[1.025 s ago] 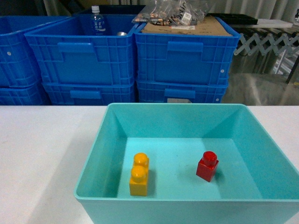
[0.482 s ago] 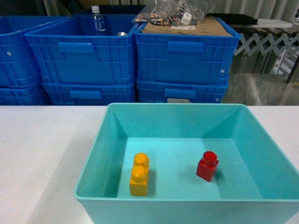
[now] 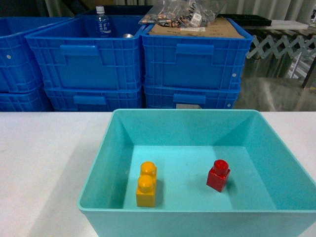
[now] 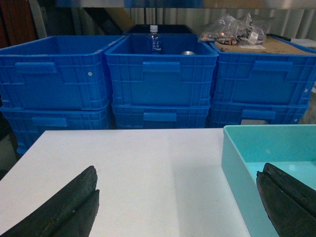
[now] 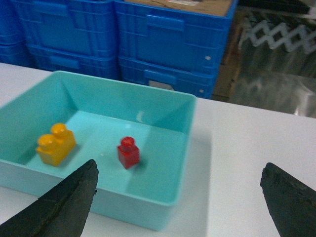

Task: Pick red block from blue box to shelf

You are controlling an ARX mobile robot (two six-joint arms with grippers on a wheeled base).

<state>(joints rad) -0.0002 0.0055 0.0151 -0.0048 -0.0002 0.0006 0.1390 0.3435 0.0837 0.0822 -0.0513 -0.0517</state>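
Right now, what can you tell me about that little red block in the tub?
The red block is a small, glossy plastic toy brick, roughly cubic, with one round stud on top. It stands upright on the floor of the turquoise tub, right of centre in the head view, turned slightly askew to the walls. Nothing touches it but the tub floor: the yellow-orange two-stud brick lies apart to its left, and neither gripper is on it.

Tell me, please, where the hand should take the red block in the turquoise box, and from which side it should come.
Probably from above: the red block stands upright on the floor of the turquoise box, whose sloping walls block a side approach. Close on two opposite flat sides of its body, below the round stud. The yellow brick lies well apart.
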